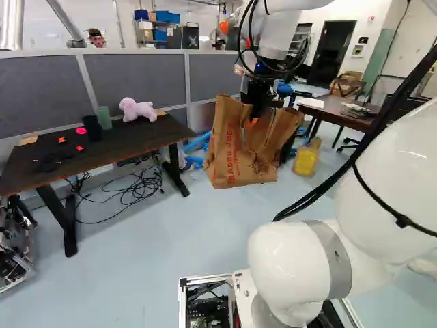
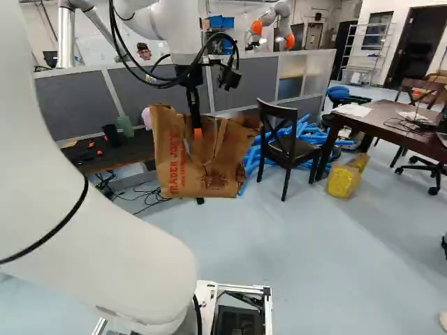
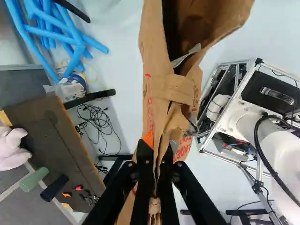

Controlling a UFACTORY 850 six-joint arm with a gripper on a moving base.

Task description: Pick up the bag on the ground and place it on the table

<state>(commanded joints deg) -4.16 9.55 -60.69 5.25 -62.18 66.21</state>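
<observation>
My pincer [image 3: 156,152] is clamped on the upper paper of the bag [image 1: 232,164], which is pinched between both pads. Gripped up there, it hangs below me with its mouth open and its base, as I judge it, off the floor [image 1: 164,239]. That suits a soft paper sack: its own weight should keep it roughly upright, though a grip on so little paper could tear or let it swing.

The bag is out beyond the end of the table [image 1: 130,145], not over it. (I take this dark one to be meant; another table [image 2: 398,125] stands off at the right of the right base view.) Along the far edge sit a plush toy [image 1: 136,109], by the corner nearest the bag, a green cup [image 1: 104,117] and a black cup [image 1: 92,128], so I would aim nearer the front edge.

The lift looks done, the carrying across and setting down not. I should bring the base above the tabletop before swinging in, lower until it bears the weight, then let go.
</observation>
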